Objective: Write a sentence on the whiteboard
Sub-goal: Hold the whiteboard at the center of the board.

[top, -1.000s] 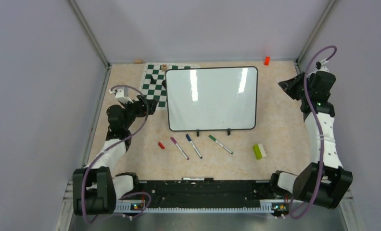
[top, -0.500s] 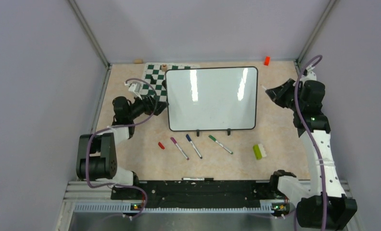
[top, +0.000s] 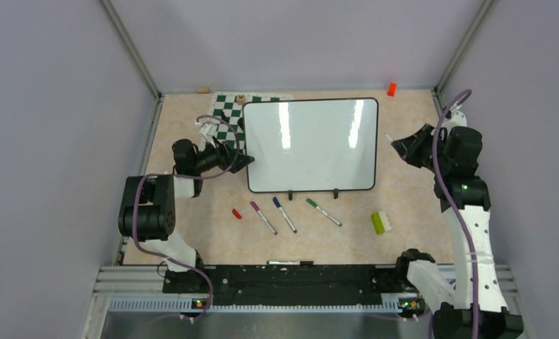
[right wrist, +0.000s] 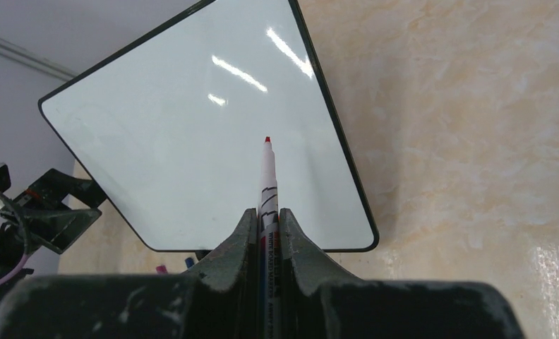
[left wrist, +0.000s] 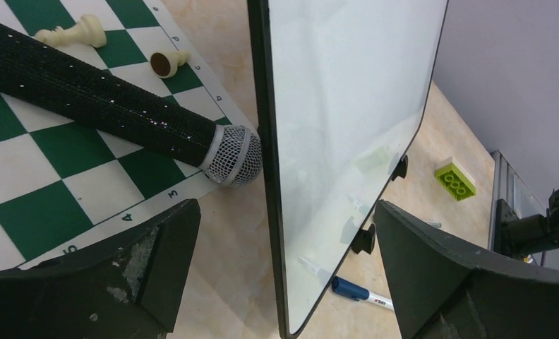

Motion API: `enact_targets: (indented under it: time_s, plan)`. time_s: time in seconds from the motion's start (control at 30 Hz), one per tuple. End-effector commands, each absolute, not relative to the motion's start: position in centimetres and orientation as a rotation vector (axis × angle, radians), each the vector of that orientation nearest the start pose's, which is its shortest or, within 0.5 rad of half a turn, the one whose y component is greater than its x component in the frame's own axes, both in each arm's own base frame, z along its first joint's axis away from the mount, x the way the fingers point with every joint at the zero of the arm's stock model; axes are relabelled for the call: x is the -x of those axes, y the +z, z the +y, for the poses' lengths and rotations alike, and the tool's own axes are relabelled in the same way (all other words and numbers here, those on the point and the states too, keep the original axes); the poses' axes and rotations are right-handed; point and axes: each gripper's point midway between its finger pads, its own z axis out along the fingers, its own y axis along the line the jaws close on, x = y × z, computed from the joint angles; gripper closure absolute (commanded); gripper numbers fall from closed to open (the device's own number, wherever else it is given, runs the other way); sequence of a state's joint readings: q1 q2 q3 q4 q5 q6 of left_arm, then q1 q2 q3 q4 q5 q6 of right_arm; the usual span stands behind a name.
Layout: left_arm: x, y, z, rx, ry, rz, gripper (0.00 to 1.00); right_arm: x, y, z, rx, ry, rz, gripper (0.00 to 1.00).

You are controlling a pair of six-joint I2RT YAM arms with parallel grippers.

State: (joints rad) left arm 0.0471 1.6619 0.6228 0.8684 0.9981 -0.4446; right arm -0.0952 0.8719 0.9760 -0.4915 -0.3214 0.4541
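Nearest the arm bases, three loose pens lie on the speckled beige tabletop (top: 192, 233): a purple-capped marker (top: 263, 217), a blue-capped marker (top: 284, 214) and a green-capped marker (top: 323, 212). A small red cap (top: 236, 213) lies to their left and a lime-green toy brick (top: 382, 222) to their right.

Just beyond them is the large glossy white whiteboard with a thin black frame (top: 312, 145), its two small black feet (top: 291, 194) at the near edge. Its face is blank; no sentence is on it yet.

The left hand (top: 245, 161) is spread wide and holds nothing, with the board's left frame edge passing between its fingers. The right hand (right wrist: 267, 219) is clenched on a slim white marker with a red tip (right wrist: 268, 176). That tip juts forward toward the board's right side, apart from the surface.

The board looks stiff and light, and its slick face and small feet make it likely to skate or rock under pen pressure. The framed left edge is the sensible place to clamp it. The marker's smooth barrel could slip or twist, so a firm pinch low on the barrel and light strokes suit it.

Farther back, a green-and-white chessboard mat (top: 224, 120) carries a black microphone with a silver mesh head (left wrist: 121, 106), which lies just beside the board's edge. A small orange block (top: 391, 89) sits at the far wall.
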Motion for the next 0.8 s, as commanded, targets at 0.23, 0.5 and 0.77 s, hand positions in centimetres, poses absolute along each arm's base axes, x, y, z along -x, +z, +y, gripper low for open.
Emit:
enact_targets:
  time_s: [0.23,0.5,0.77]
  plan:
    - [-36.3,12.9,-16.7,-0.526,-1.140,1.758,0.04,-27.5,28.0,5.7,-0.232,0.592,1.935,1.00]
    - [-34.6,11.5,-19.1,-0.659,-1.108,1.836,0.06,-26.8,27.3,5.9,-0.218,0.595,1.942,1.00]
    - [-34.1,11.2,-19.5,-0.669,-1.157,1.844,0.07,-26.5,27.4,6.0,-0.211,0.602,1.941,1.00]
